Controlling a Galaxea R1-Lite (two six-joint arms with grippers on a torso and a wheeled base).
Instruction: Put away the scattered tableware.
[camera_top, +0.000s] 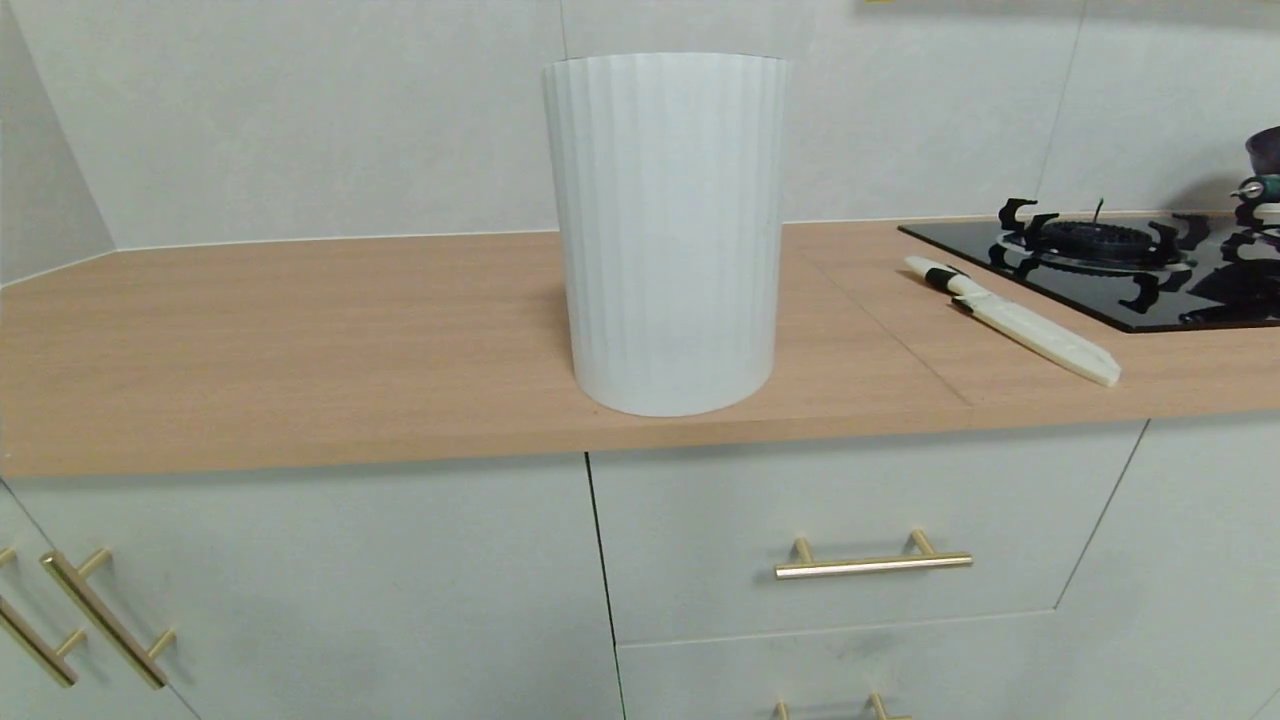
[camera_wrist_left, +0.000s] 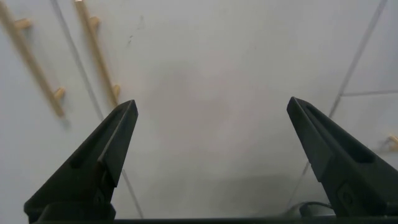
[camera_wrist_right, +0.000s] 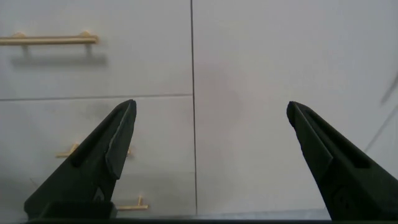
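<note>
Countertop (camera_top: 300, 340) with a tall white ribbed container (camera_top: 665, 235) and a loose knife (camera_top: 1010, 320).
You see the container upright near the counter's front edge. Well to its right, what looks like a white knife with a black band lies flat on the wood, just beside the black hob (camera_top: 1150, 270). Your left gripper (camera_wrist_left: 211, 102) and right gripper (camera_wrist_right: 211, 102) each face pale cabinet fronts (camera_top: 300, 590) with brass handles (camera_top: 872, 563), fingers spread wide, holding nothing.
</note>
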